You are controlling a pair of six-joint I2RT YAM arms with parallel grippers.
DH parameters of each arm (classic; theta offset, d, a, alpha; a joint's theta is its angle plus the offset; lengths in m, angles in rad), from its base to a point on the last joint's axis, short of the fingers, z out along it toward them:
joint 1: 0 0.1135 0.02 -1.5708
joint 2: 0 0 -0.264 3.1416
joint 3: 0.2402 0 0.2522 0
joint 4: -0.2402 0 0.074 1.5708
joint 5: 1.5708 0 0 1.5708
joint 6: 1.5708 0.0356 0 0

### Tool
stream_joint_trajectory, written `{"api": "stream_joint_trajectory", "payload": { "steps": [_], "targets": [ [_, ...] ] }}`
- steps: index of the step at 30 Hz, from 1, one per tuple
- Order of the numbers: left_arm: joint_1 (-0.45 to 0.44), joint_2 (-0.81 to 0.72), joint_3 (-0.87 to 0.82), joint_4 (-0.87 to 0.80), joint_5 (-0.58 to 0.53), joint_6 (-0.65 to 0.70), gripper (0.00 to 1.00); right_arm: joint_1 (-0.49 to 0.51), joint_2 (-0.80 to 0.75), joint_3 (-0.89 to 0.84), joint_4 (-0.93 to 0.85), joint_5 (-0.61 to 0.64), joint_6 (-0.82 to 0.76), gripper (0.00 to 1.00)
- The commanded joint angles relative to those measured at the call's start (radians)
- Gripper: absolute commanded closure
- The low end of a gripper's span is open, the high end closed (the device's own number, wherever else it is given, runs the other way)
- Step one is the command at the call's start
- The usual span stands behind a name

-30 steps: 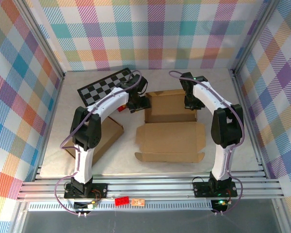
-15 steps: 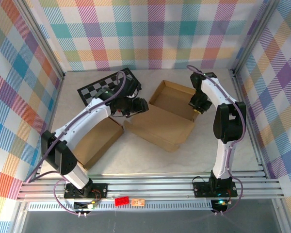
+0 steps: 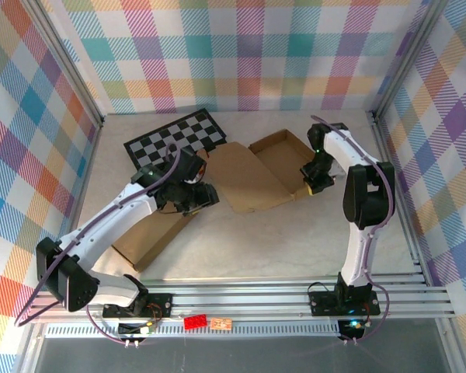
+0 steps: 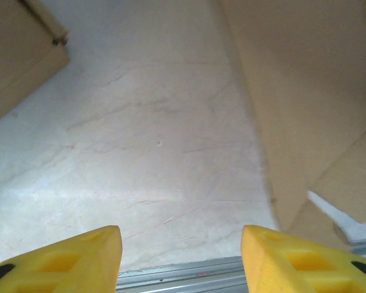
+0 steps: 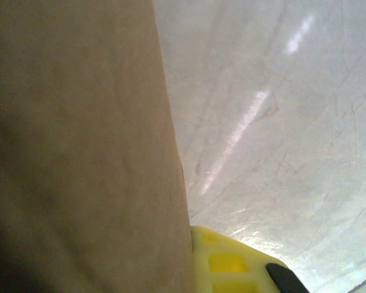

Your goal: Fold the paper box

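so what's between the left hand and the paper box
Only bare table; in the left wrist view the open left hand hangs over it, with the box off to one side.

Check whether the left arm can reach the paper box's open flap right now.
Probably yes. The left hand hangs open beside the flap of the paper box, with only bare table between them and nothing in the way. The right hand grips the box's opposite side.

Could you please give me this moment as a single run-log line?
task: fold paper box | right gripper: shut on paper box edge | left gripper: open, empty, over table
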Motion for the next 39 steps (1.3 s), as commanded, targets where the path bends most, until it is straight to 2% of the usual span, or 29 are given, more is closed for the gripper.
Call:
{"api": "stream_joint_trajectory", "payload": {
  "steps": [1, 7, 13, 21, 27, 34, 39],
  "targets": [
    [0.017, -0.028, -0.088, 0.059, 0.009, -0.079, 0.49, -0.020, -0.064, -0.052, 0.029, -0.114, 0.100, 1.00],
    [0.065, 0.100, -0.128, 0.219, 0.086, -0.083, 0.49, -0.031, -0.110, -0.122, 0.044, -0.170, 0.106, 1.00],
    [0.101, 0.292, -0.021, 0.318, 0.120, -0.064, 0.49, -0.031, -0.174, -0.192, 0.039, -0.165, 0.132, 1.00],
    [0.113, 0.415, 0.071, 0.563, 0.193, -0.127, 0.48, -0.009, -0.246, -0.337, 0.108, -0.209, 0.231, 1.00],
    [0.128, 0.450, 0.068, 0.727, 0.247, -0.192, 0.50, 0.088, -0.274, -0.385, 0.144, -0.227, 0.370, 1.00],
    [0.159, 0.474, 0.072, 0.750, 0.286, -0.189, 0.51, 0.251, -0.278, -0.453, 0.271, -0.253, 0.612, 1.00],
    [0.183, 0.475, 0.045, 0.746, 0.292, -0.181, 0.52, 0.311, -0.257, -0.453, 0.306, -0.227, 0.712, 1.00]
  ]
}}
